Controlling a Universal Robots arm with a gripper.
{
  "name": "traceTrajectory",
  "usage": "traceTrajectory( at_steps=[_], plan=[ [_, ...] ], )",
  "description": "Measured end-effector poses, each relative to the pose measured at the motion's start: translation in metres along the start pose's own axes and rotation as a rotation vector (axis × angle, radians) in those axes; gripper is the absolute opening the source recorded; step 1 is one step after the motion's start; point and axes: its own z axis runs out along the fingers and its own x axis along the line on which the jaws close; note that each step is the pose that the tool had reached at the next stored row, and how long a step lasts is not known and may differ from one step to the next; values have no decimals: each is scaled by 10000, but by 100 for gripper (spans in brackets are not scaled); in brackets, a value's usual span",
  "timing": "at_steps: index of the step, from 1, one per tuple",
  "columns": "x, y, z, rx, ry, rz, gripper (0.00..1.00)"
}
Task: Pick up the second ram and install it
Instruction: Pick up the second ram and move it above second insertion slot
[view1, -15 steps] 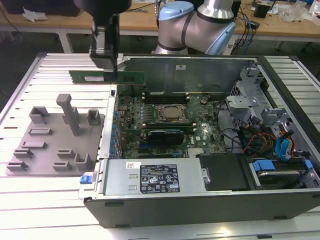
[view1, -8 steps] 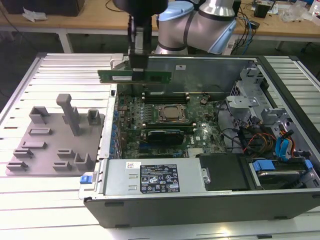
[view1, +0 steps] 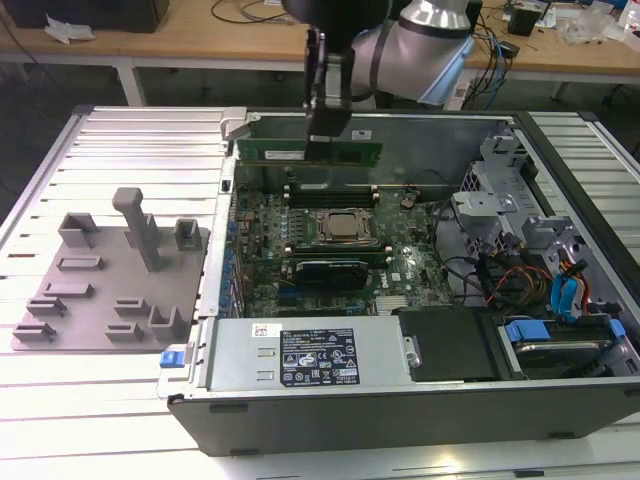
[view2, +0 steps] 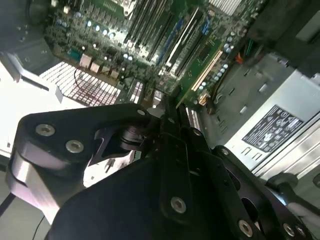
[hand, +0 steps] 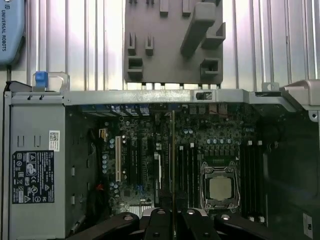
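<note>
Exterior view shows our claw (view1: 322, 146) clamped on the ram (view1: 270, 152), which hangs level at its tips. The slots (view1: 330, 190) lie below the claw. We judge misalignment the main risk. A tilted or offset stick could jam on a slot edge, or slip in the grip when pressed.

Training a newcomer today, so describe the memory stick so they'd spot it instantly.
Start at the open computer case in the exterior view and look to its far wall, above the motherboard. There the claw grips the memory stick: a long, thin green strip, unlike the square metal-framed CPU socket at the board's middle.
</note>
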Motion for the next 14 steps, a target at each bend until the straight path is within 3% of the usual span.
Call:
traceTrajectory(
  at_steps=[4,6,9,12,13,14],
  plan=[
    [-14,-164,-6,-4,0,0,11],
    [-28,-322,-11,-12,0,-1,11],
    [-42,-449,-15,-20,0,1,11],
    [-86,-694,-20,-46,1,1,11],
    [-104,-746,-15,-51,-22,-2,11],
    [-107,-746,-8,-54,-187,-9,11]
  ],
)
